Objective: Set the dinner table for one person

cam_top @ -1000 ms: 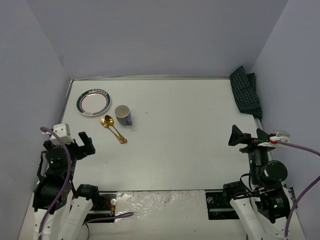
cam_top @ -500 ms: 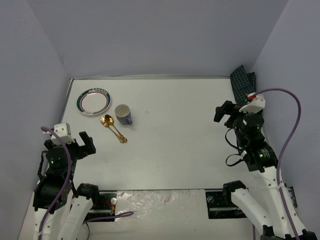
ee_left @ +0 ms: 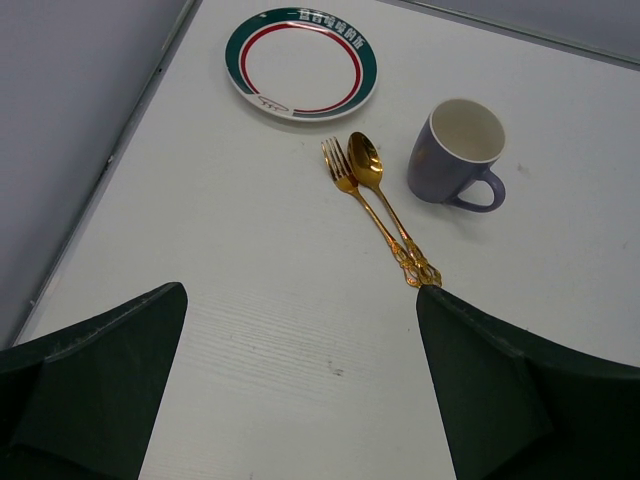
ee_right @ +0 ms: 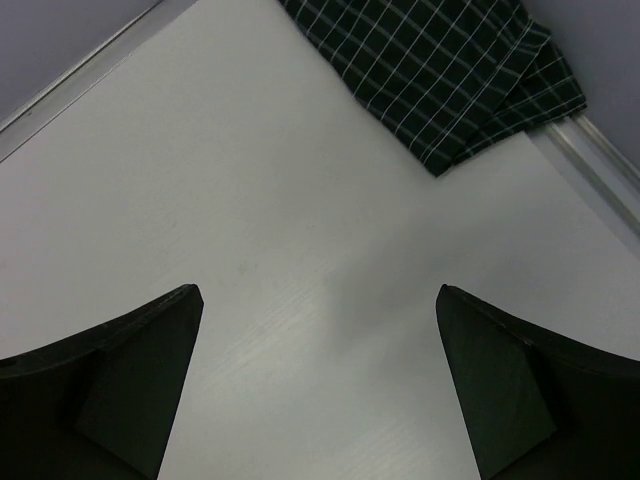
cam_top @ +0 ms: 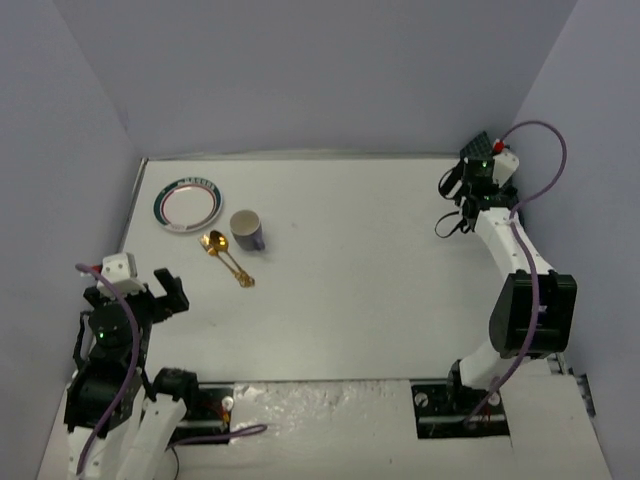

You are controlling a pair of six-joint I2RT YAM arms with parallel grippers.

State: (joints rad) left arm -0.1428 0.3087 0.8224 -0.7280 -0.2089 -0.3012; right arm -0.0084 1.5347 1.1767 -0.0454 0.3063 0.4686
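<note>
The white dinner table (cam_top: 350, 270) holds a plate (cam_top: 187, 206) with a green and red rim at the far left. Next to it stands a purple mug (cam_top: 247, 230), and a gold fork (ee_left: 352, 190) and a gold spoon (ee_left: 380, 195) lie side by side. My left gripper (cam_top: 168, 293) is open and empty, near and left of the cutlery; in the left wrist view (ee_left: 300, 400) its right finger tip is beside the cutlery handles. My right gripper (cam_top: 446, 205) is open and empty at the far right, just short of the dark green checked cloth (ee_right: 440, 70).
A raised metal rail (ee_right: 80, 70) edges the table's far side, and another rail (ee_right: 600, 170) runs along its right side by the cloth. Grey walls close in the table at the left, back and right. In the top view the right arm hides most of the cloth.
My right arm has swung from the near right edge out to the far right corner, by the checked cloth. The left arm has barely moved.
</note>
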